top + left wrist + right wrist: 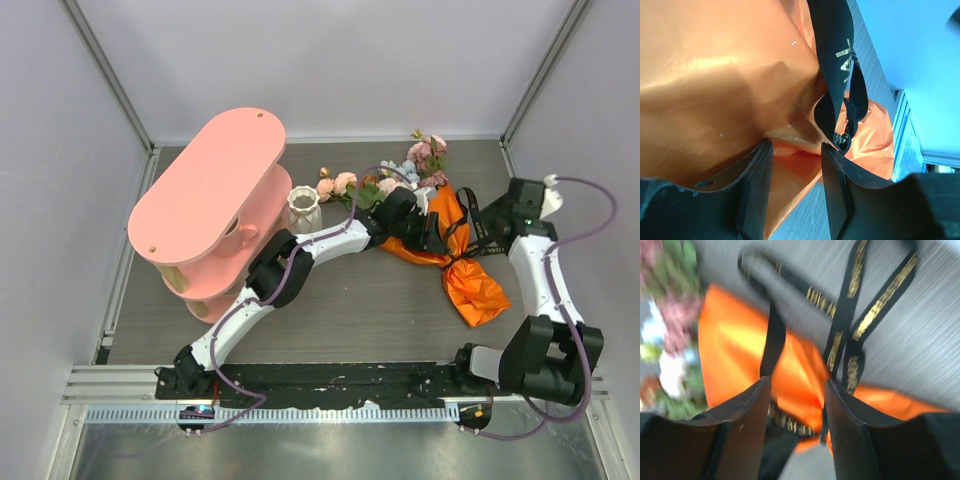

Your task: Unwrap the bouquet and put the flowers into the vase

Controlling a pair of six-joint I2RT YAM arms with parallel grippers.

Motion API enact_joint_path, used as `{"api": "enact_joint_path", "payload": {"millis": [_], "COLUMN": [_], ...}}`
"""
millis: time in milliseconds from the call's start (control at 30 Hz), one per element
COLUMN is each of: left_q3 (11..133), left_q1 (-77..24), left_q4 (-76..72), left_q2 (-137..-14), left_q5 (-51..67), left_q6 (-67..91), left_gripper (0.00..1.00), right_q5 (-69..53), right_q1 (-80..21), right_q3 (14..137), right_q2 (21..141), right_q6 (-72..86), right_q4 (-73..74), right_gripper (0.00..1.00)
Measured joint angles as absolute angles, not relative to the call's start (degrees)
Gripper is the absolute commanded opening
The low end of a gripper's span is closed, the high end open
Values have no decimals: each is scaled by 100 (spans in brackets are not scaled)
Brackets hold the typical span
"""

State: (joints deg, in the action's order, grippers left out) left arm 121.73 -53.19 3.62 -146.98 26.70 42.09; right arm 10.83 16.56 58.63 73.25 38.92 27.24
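The bouquet (470, 285) lies on the table at centre right, its orange paper (715, 75) still bound by the black printed ribbon (837, 50). The flowers (425, 155) spread from its far end toward the white ribbed vase (304, 210), which stands upright beside the pink shelf. My left gripper (793, 150) is part open around a fold of the bouquet's paper just below the knot. My right gripper (796, 385) hovers open over the ribbon (855, 290). Ribbon strands and orange paper (740, 340) lie loose between its jaws. That view is blurred, with flowers (670, 315) at its left edge.
A pink two-tier shelf (210, 190) fills the left of the table, a cup inside it. More flower heads (335, 185) lie just right of the vase. Enclosure walls close off the back and sides. A metal rail (330, 375) runs along the near edge.
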Motion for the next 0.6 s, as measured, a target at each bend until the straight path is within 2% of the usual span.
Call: {"api": "enact_joint_path", "payload": {"millis": [33, 133, 333, 600], "left_q3": [12173, 12178, 12204, 12287], "left_q1": [-5319, -5319, -5319, -5317], "left_q4": [360, 353, 355, 370], "left_q2": [-14702, -14706, -14728, -14770], "left_q5": [2676, 2685, 2698, 2700], "left_q6": [4211, 4230, 4296, 4311], "left_gripper": [47, 48, 47, 46], "right_q5": [985, 563, 165, -19], "right_q1": [1500, 1013, 915, 414], "right_q3": [5660, 4978, 4073, 3920], "right_q2": [7201, 6810, 6460, 6670], "right_q6": [3887, 3896, 3732, 3343], "right_q4": [2755, 2884, 2805, 2484], "right_gripper": [43, 33, 33, 28]}}
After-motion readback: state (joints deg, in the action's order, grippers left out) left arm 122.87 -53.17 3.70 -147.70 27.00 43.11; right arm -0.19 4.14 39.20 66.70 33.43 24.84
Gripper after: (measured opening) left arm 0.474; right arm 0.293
